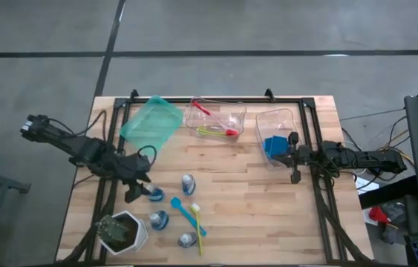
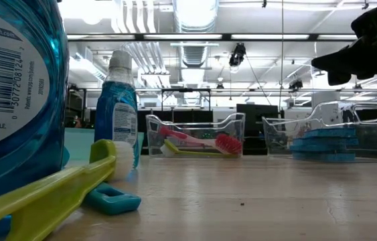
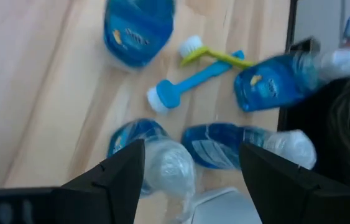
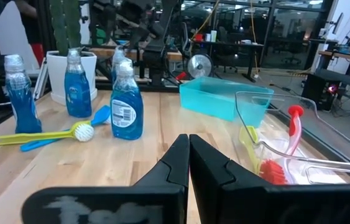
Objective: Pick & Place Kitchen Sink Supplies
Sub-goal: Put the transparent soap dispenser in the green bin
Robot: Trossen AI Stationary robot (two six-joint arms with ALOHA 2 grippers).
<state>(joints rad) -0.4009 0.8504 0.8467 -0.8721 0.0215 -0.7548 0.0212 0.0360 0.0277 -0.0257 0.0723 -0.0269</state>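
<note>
Bottles of blue soap stand grouped near the plant pot [image 1: 122,231]. Left pincer [image 1: 136,193] hangs spread wide over one bottle [image 1: 154,194], ready to grasp. Right pincer [image 1: 295,157] waits pressed shut beside the sponge bin [image 1: 292,119].

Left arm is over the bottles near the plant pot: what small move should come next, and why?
Probably lower the left tool straight down around the bottle beneath it, then close. Its fingers are spread, the bottle's white cap sits between them, and nothing is held yet. The right tool is shut and empty beside the bin of sponges.
</note>
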